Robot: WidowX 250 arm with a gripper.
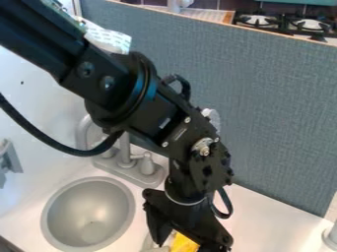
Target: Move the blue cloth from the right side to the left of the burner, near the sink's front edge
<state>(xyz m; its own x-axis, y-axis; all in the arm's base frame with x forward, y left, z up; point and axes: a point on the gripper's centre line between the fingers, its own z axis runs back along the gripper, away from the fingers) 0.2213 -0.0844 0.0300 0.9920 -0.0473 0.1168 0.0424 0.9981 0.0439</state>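
Plainly, a blue-grey fabric partition backs the white tabletop and round grey sink; whether the black hand grips the yellow object, I cannot tell.

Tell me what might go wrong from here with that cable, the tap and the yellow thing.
The black cable loops loosely in front of the tap; it might snag there if the arm shifts. The pincer is low over the counter, right at the yellow thing, and may knock or drop it, as the view doesn't settle how firmly it is gripped, if at all. The sink is close by, so the yellow thing could end up in it.
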